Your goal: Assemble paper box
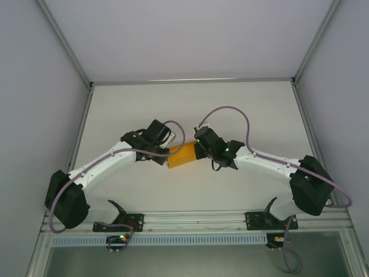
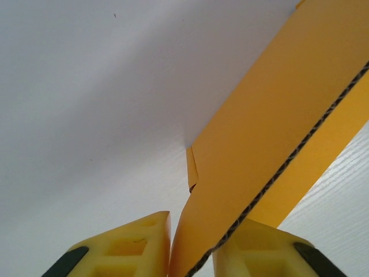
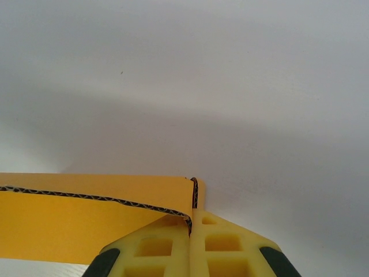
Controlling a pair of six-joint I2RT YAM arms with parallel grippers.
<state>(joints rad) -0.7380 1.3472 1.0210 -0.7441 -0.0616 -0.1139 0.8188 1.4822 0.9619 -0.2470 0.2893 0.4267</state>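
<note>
The paper box (image 1: 182, 154) is a small orange-yellow card box held just above the table's middle, between both arms. My left gripper (image 1: 168, 151) comes at it from the left. In the left wrist view one card panel (image 2: 271, 121) with a corrugated edge runs between the yellow fingers (image 2: 138, 242), and the left gripper (image 2: 199, 224) is part open around it. My right gripper (image 1: 198, 151) holds the box's right end. In the right wrist view the right gripper (image 3: 191, 219) is shut on a thin card wall at the corner of the paper box (image 3: 75, 225).
The white table (image 1: 190, 104) is walled by white panels and an aluminium frame (image 1: 190, 81) at the back and sides. Both arm bases sit on the rail (image 1: 196, 222) at the near edge.
</note>
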